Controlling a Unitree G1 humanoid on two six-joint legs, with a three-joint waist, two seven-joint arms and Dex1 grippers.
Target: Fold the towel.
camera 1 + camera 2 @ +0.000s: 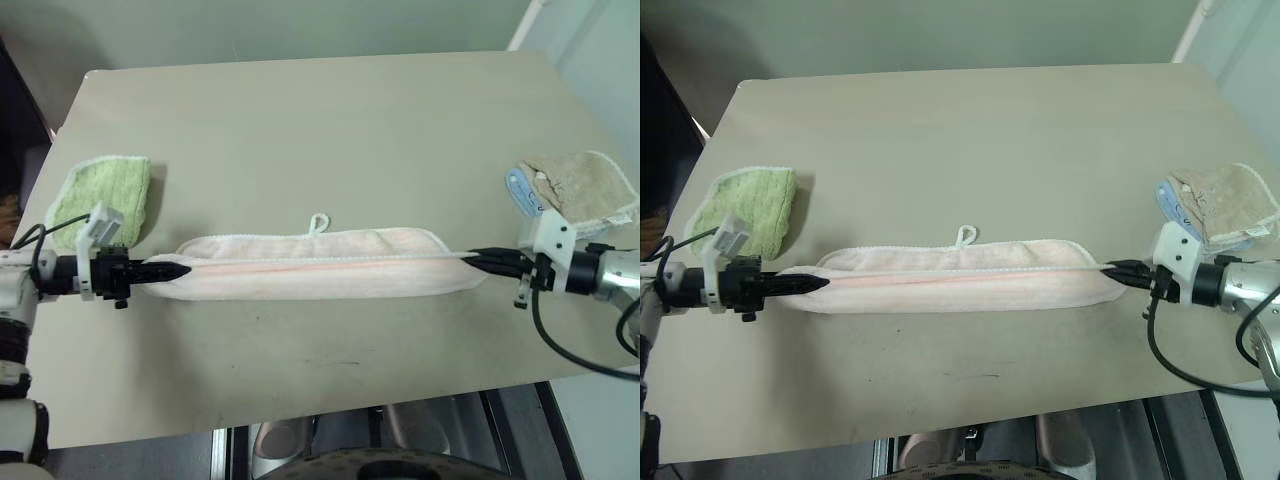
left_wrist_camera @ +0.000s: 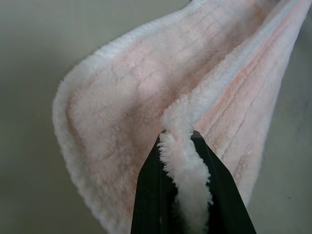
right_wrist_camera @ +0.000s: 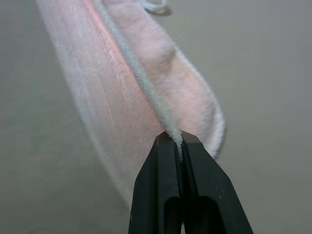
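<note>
Left tool [image 1: 178,269] pinches one end of the towel [image 1: 330,265] in the left eye view, and the right tool [image 1: 476,258] pinches the other end. Between them the pink towel is pulled out long and thin, low over the middle of the counter [image 1: 320,130]. A small white loop [image 1: 318,222] sticks out from its far edge. A green cloth [image 1: 102,197] lies near the left tool. A beige cloth [image 1: 585,187] lies near the right tool.

From the left wrist, two black fingers [image 2: 153,195] squeeze the fluffy white edge of the towel.

From the right wrist, two black fingers [image 3: 161,185] are shut tight on the thin white edge.
</note>
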